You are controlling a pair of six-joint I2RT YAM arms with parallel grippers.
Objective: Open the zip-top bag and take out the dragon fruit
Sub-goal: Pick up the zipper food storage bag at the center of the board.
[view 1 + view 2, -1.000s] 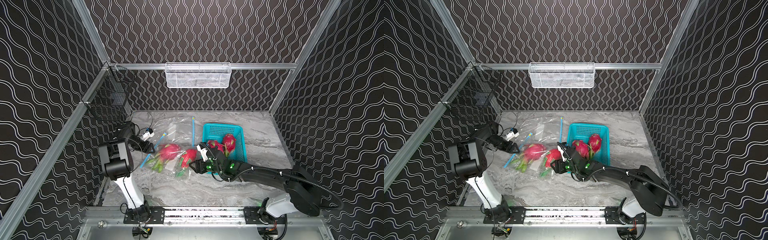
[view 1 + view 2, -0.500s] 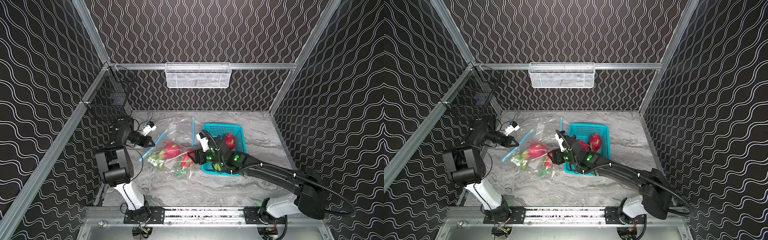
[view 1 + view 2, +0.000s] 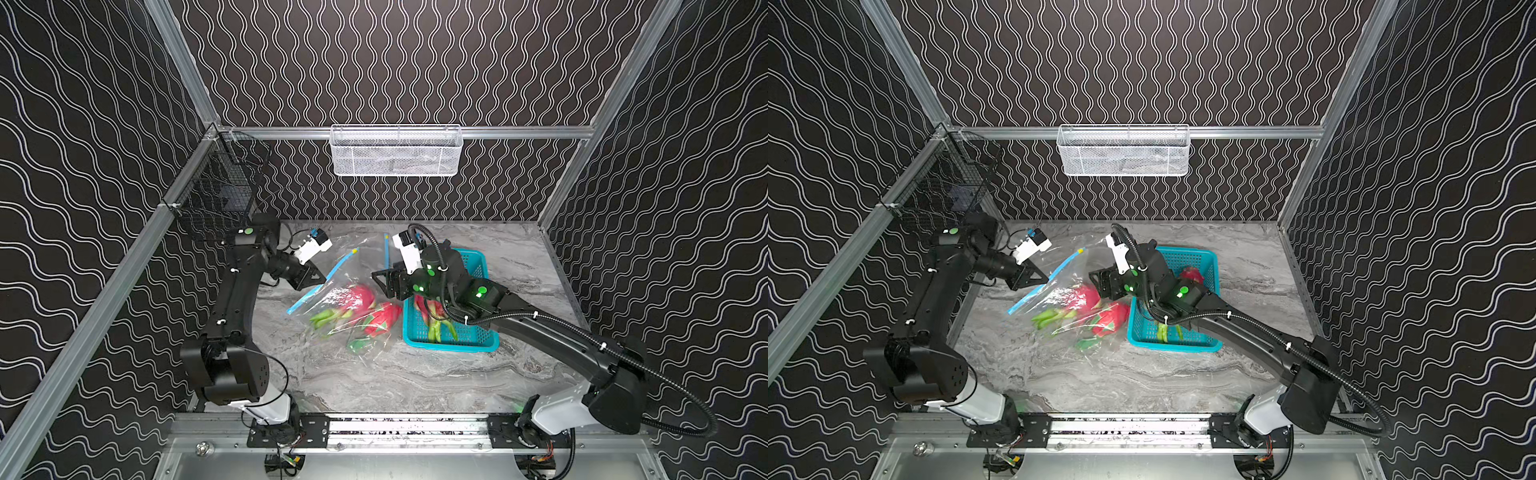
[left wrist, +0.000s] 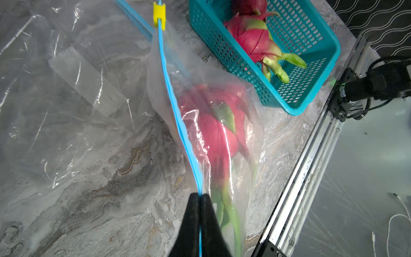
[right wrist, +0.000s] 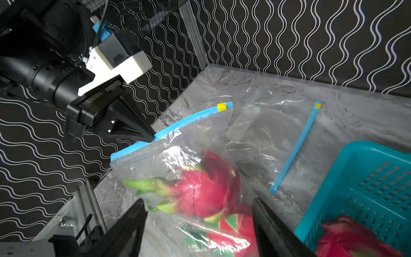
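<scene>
Blue zip strip [image 4: 171,93] pinched flat in my left hand [image 4: 200,195], the zip-top bag [image 3: 345,307] sagging onto the tabletop [image 3: 415,374].
The strip's long axis runs away from that hand to the yellow slider [image 4: 159,15]. The dragon fruit [image 5: 200,193] lies bagged beneath. My right hand [image 5: 199,200], wide and empty beside the fruit, seems freest for the slider.

Two black robot arms with white trim.
The left arm [image 3: 232,299] and right arm [image 3: 540,332] each carry a white base section [image 3: 270,409], a white wrist camera housing [image 3: 312,248] and green status lights [image 3: 482,289]; a ribbed black cable [image 3: 443,276] trails along the right.
</scene>
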